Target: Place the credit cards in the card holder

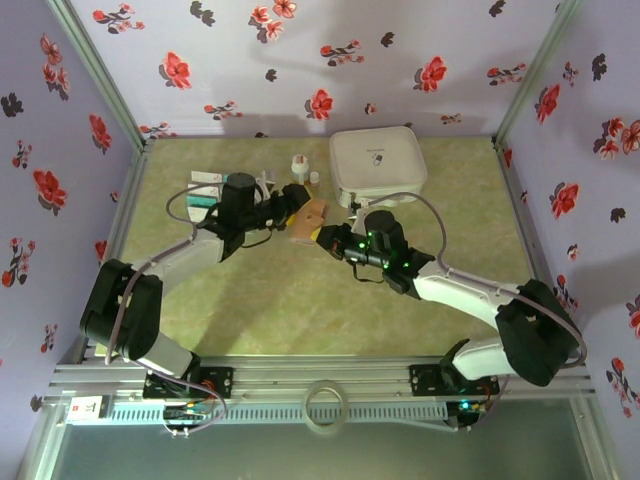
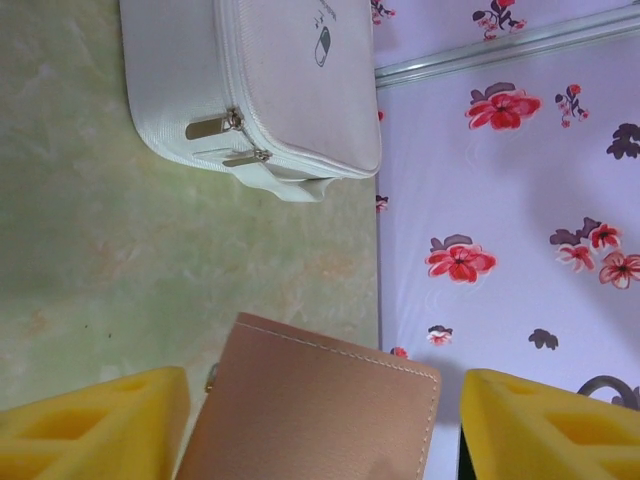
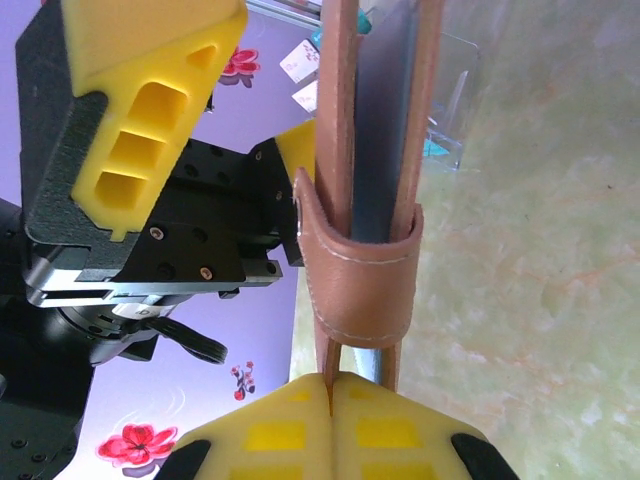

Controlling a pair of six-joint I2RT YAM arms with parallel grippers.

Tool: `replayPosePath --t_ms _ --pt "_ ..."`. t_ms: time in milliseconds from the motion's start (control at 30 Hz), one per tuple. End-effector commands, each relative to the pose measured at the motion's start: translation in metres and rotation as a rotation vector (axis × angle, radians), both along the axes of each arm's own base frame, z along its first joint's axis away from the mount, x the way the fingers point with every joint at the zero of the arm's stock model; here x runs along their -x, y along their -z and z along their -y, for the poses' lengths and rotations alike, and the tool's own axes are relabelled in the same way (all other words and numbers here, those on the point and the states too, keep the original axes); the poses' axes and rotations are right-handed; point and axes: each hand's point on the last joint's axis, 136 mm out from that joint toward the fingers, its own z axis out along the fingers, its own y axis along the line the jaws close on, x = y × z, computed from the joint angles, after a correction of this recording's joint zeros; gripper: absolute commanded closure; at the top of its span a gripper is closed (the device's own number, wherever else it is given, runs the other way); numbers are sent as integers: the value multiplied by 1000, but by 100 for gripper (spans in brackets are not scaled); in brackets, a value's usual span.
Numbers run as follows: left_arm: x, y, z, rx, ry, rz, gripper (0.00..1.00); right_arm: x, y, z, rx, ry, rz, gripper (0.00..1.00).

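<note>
Above green tabletop (image 1: 300, 300), right fingers (image 3: 400, 435) pinch the card holder (image 2: 320, 410), left fingers (image 2: 90, 425) apart around it

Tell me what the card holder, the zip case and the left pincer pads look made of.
The card holder: tan matte leather or imitation, judging by its stitched edges. The zip case: white finely woven fabric, metal-looking zipper pulls. The left pincer pads: yellow, hollow-celled, likely plastic.
</note>
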Motion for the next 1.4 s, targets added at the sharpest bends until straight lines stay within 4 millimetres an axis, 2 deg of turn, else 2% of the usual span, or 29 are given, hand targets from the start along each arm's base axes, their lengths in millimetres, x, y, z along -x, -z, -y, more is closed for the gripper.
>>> replayPosePath --t_ms 0,267,600,933,1367 --pt "2 -9 7 57 35 24 34 -1 2 2 -8 12 7 100" --pt "3 -8 7 60 35 28 44 -3 7 7 -2 31 2 100" --pt "7 -1 7 59 48 24 50 -8 5 11 -31 53 -4 100" --pt "11 2 12 61 72 29 49 -8 5 11 -42 51 -8 100" --pt "14 -11 21 76 98 73 72 -9 5 12 -41 60 -12 100"
